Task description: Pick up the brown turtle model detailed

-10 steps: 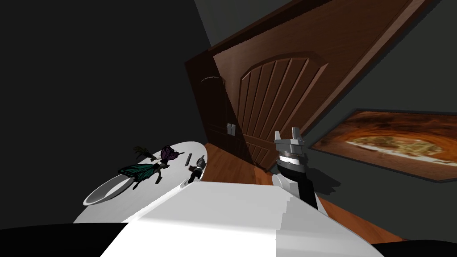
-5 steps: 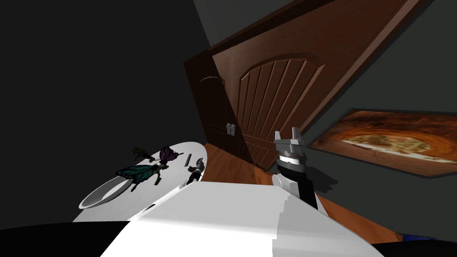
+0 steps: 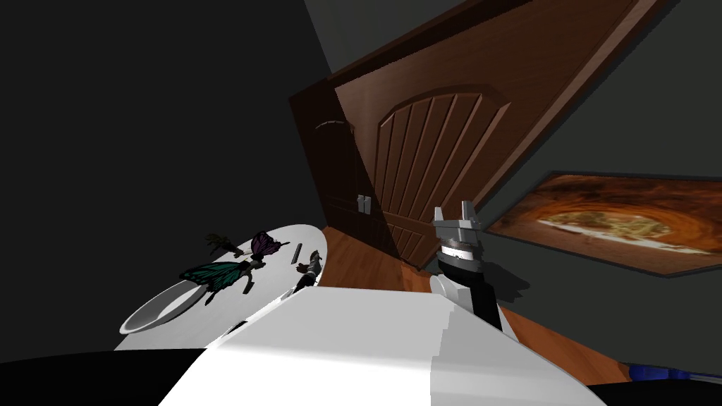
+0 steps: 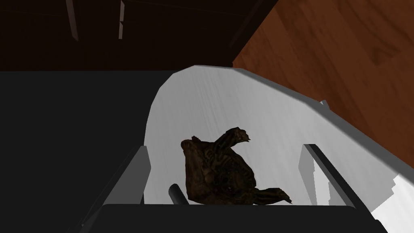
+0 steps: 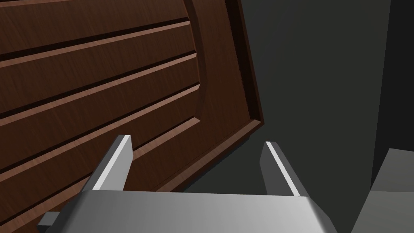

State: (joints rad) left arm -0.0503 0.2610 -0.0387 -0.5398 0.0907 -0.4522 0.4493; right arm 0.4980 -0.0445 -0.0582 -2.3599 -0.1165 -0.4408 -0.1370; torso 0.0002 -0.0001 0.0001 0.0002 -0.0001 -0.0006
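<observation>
The brown turtle model (image 4: pixel 220 174) lies on the white oval table (image 4: pixel 258 117) near its rounded end. In the head view the turtle (image 3: pixel 309 268) is a small dark shape by the table's right end. My left gripper (image 4: pixel 225 149) is open; its fingers (image 4: pixel 137 174) stand either side of the turtle without touching it, and the turtle is close to the gripper's dark body. My right gripper (image 3: pixel 455 211) is open and holds nothing, raised in front of the brown panelled door (image 3: pixel 437 141). In the right wrist view the right gripper (image 5: pixel 197 142) faces that door.
Further along the table (image 3: pixel 282 240) lie a white bowl (image 3: pixel 151 312), a teal butterfly model (image 3: pixel 211 273), a purple one (image 3: pixel 266 244) and a small dark figure (image 3: pixel 222 243). Wooden floor (image 3: pixel 352 261) lies between table and door. A framed picture (image 3: pixel 613 222) hangs at the right.
The whole head picture has slid slightly, so the table and bowl sit a little lower left: my own move. The right arm holds its pose.
</observation>
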